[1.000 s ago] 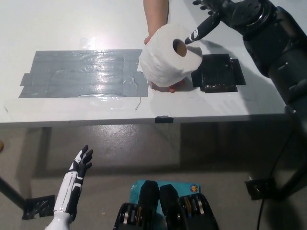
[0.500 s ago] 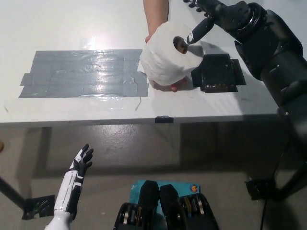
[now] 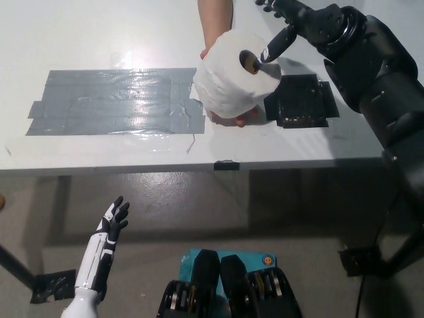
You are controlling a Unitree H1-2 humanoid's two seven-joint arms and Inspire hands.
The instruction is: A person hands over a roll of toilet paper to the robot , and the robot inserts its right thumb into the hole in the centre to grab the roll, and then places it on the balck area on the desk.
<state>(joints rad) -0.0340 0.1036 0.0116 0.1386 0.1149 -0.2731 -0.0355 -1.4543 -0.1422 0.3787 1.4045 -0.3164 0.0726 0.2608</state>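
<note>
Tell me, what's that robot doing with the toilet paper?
A person's hand holds out a toilet paper roll above the white desk. The robot's black right hand pokes its thumb at the roll's centre hole. The black area, where it should go, lies just beside. The white left hand rests low, open.

Bulky glossy black right arm [image 3: 371,59] — slim white left hand [image 3: 114,222], dark-fingered

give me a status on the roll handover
Right hand open, thumb tip at the roll's core hole, no grip yet. Toilet paper roll held up by person's hand. Left hand open, below the table edge. Black area unobstructed.
</note>
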